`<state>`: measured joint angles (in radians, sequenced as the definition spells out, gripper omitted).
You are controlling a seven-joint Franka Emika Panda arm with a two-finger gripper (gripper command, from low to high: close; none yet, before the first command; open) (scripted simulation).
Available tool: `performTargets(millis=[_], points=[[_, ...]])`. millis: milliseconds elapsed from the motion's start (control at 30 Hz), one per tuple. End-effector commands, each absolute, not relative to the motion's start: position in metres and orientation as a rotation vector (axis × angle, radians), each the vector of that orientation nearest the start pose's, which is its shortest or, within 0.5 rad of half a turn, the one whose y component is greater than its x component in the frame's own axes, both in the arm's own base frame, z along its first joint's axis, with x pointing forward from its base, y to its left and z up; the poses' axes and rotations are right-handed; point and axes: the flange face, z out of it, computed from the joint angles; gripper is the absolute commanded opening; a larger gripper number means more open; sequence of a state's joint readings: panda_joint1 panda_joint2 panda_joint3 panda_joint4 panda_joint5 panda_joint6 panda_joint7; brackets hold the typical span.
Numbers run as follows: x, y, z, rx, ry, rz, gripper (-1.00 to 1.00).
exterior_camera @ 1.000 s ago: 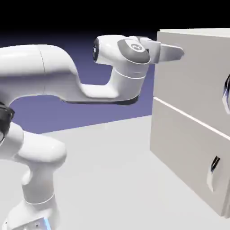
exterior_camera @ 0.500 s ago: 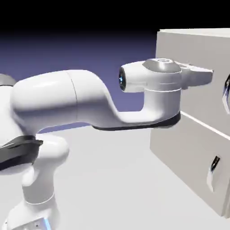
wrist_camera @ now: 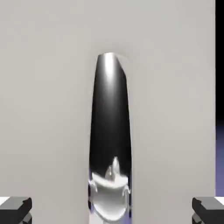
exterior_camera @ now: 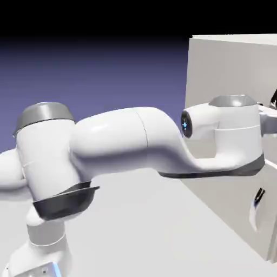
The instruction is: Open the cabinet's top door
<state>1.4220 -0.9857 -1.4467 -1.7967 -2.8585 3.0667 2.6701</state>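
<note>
The off-white boxy cabinet [exterior_camera: 227, 70] stands upright on the table at the exterior view's right. Its top door [wrist_camera: 48, 109] lies flat and shut, with a long, curved, shiny dark-and-silver handle [wrist_camera: 110, 140] near its edge.

Hand view: curved handle [wrist_camera: 110, 135] stands upright between the two fingertips [wrist_camera: 15, 209], clear gaps on both sides, nothing else on the top door [wrist_camera: 48, 87] panel. Exterior view: the arm's forearm [exterior_camera: 222, 135] crosses in front of the cabinet [exterior_camera: 227, 65]; the lower handle [exterior_camera: 257, 208] sits well below, apart. Table surface beside the cabinet is open.
</note>
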Motion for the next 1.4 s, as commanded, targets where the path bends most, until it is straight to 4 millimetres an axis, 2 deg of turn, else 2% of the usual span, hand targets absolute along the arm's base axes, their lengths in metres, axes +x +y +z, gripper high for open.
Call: performTargets(millis=[0,300,433,633,1033,1167,1367], points=[[0.537,-0.206,0.526,-1.762,0.693,-1.736,-1.00],[0.469,-0.184,0.526,-1.751,0.831,-1.825,-1.00],[0.456,-0.178,0.526,-1.748,0.858,-1.844,-1.00],[0.418,-0.160,0.526,-1.737,0.941,-1.894,-1.00],[0.345,-0.113,0.526,-1.705,1.115,-1.994,-1.00],[0.327,-0.098,0.526,-1.694,1.164,-2.022,-1.00],[0.294,-0.068,0.526,-1.671,1.258,-2.071,-1.00]])
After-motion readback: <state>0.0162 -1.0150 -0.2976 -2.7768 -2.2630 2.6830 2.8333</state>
